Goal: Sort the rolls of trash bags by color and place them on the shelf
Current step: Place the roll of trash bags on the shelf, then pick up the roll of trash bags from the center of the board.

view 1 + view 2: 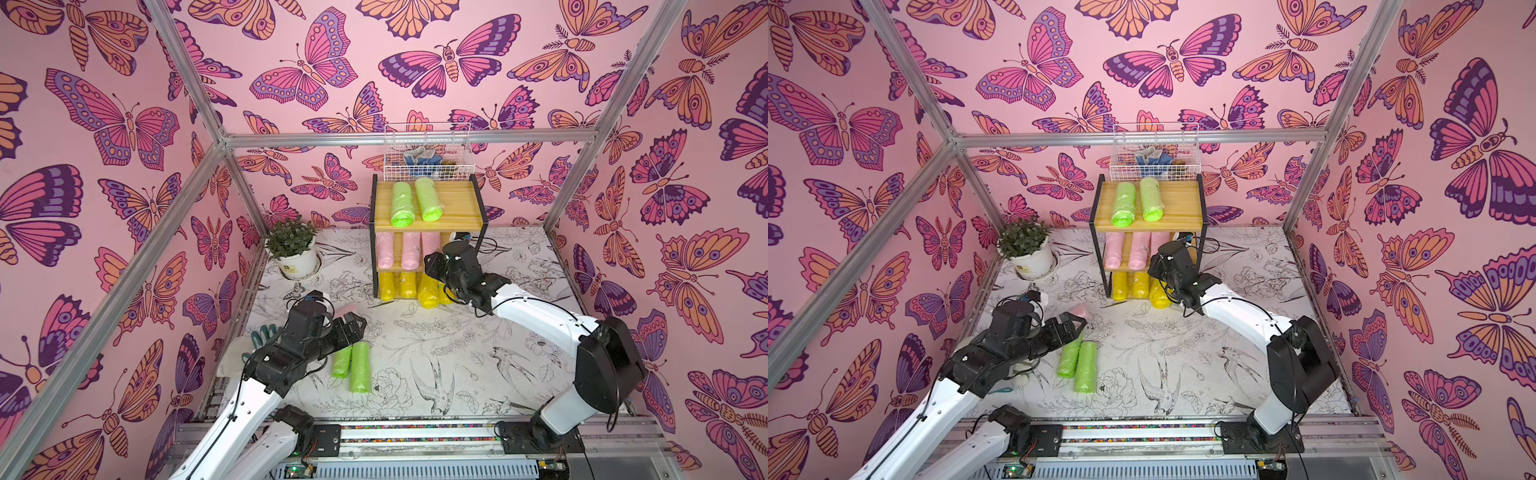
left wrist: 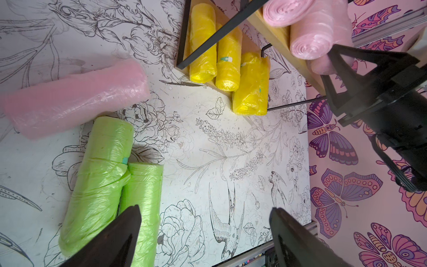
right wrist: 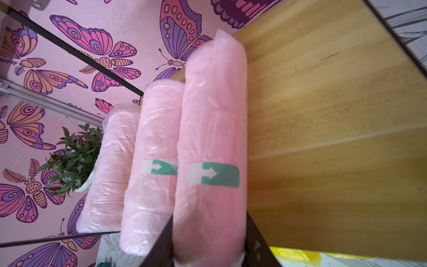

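Note:
The shelf (image 1: 457, 203) stands at the back of the table. Two lime green rolls (image 1: 402, 203) lie on its top tier, pale pink rolls (image 1: 385, 249) on the middle tier and yellow rolls (image 1: 405, 284) on the bottom tier. My right gripper (image 3: 209, 231) is shut on the end of a pink roll (image 3: 212, 138), which lies on the middle board beside two other pink rolls (image 3: 157, 161). My left gripper (image 2: 205, 209) hangs open over the table. Two green rolls (image 2: 99, 180) lie side by side next to one finger. A loose pink roll (image 2: 74, 97) lies just beyond them.
A white wire basket (image 1: 428, 153) with cloth items sits behind the shelf's top. A potted plant (image 1: 293, 245) stands left of the shelf. A teal item on white cloth (image 1: 262, 332) lies under the left arm. Butterfly walls and aluminium posts (image 1: 245, 195) enclose the table.

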You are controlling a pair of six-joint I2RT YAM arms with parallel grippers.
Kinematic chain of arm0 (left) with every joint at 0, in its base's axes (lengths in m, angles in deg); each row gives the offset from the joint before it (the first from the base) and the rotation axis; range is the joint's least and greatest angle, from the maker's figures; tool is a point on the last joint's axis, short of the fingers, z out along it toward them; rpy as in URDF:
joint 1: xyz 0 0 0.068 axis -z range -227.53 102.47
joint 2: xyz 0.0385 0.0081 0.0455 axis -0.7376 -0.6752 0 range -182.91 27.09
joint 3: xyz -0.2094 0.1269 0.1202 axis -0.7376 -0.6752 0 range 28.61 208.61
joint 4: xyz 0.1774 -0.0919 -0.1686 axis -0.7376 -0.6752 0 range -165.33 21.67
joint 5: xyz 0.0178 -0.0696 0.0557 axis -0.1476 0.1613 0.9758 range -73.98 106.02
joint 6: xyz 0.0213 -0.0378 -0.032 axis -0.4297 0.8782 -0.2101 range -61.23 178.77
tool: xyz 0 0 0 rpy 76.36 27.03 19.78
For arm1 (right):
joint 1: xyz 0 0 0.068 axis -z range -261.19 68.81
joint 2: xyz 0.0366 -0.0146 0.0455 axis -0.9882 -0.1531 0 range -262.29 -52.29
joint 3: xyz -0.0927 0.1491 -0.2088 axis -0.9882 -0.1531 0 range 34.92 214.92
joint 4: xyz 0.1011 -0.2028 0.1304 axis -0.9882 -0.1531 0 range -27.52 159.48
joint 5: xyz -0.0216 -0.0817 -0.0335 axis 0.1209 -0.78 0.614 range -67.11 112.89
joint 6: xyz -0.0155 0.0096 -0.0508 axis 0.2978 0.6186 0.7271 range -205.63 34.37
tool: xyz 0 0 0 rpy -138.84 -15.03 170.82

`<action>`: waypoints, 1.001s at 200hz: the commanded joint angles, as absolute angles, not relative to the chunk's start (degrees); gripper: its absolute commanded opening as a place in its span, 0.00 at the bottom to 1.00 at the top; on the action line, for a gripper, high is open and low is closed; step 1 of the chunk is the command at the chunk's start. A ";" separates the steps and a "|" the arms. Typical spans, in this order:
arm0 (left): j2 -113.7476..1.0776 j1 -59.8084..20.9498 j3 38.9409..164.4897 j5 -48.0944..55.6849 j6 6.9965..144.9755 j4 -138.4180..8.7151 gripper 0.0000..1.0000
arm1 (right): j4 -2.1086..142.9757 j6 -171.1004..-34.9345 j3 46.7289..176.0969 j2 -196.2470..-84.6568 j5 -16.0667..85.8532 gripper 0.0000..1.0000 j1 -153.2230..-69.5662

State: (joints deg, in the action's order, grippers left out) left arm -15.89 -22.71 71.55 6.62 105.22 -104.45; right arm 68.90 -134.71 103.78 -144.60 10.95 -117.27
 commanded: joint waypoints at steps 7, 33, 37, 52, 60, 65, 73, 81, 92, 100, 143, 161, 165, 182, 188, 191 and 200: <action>-16.45 -22.47 72.56 7.06 103.85 -106.31 0.93 | 70.47 -134.03 105.32 -143.29 11.25 0.47 -116.51; -16.59 -22.48 72.22 6.91 103.85 -106.53 0.93 | 68.34 -133.14 106.39 -142.73 11.89 0.61 -116.45; -16.59 -22.48 72.16 6.97 103.85 -106.64 0.93 | 67.82 -133.09 106.60 -142.73 12.09 0.62 -116.52; -16.58 -22.46 72.03 6.88 103.94 -106.69 0.93 | 66.65 -132.95 106.90 -141.41 12.54 0.67 -116.52; -16.59 -22.48 71.98 6.81 103.94 -106.68 0.93 | 66.26 -132.96 106.90 -140.48 12.75 0.70 -116.52; -16.59 -22.47 71.90 6.75 103.94 -106.78 0.93 | 66.08 -132.83 106.83 -140.19 12.87 0.71 -116.48; -16.59 -22.48 71.90 6.56 103.90 -106.86 0.93 | 65.59 -132.80 106.82 -139.65 13.00 0.72 -116.50; -16.71 -22.46 72.01 6.30 103.78 -106.90 0.93 | 64.99 -132.79 106.73 -138.96 13.13 0.73 -116.48; -16.83 -22.48 72.07 6.02 103.72 -107.12 0.93 | 65.11 -132.23 106.20 -137.94 13.74 0.73 -116.45; -17.09 -22.43 71.93 5.92 103.68 -107.33 0.92 | 66.20 -131.74 105.22 -137.12 14.53 0.73 -116.51; -20.65 -21.25 70.52 4.70 103.26 -108.52 0.90 | 67.70 -132.40 99.69 -132.84 16.50 0.73 -116.52; -22.20 -19.42 70.21 5.16 102.98 -109.05 0.89 | 67.02 -132.65 97.37 -130.79 17.24 0.73 -116.53; -22.59 -18.90 70.21 5.37 102.98 -109.28 0.89 | 66.81 -132.72 96.80 -130.27 17.30 0.73 -116.66; -24.62 -16.58 70.53 6.79 103.02 -110.21 0.88 | 66.93 -133.07 93.78 -127.82 17.19 0.72 -116.99; -25.36 -15.70 70.60 7.39 103.06 -110.55 0.88 | 66.81 -133.23 92.66 -126.87 17.03 0.72 -117.25; -25.76 -15.26 70.62 7.76 103.14 -110.71 0.88 | 66.84 -133.23 92.14 -126.33 16.92 0.72 -117.34; -26.93 -13.99 70.88 8.79 103.32 -111.36 0.87 | 66.41 -133.34 90.66 -124.86 16.42 0.72 -117.89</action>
State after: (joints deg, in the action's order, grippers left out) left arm -24.67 -16.68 71.26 6.18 104.11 -108.01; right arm 67.07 -133.60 94.10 -127.73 16.57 -116.96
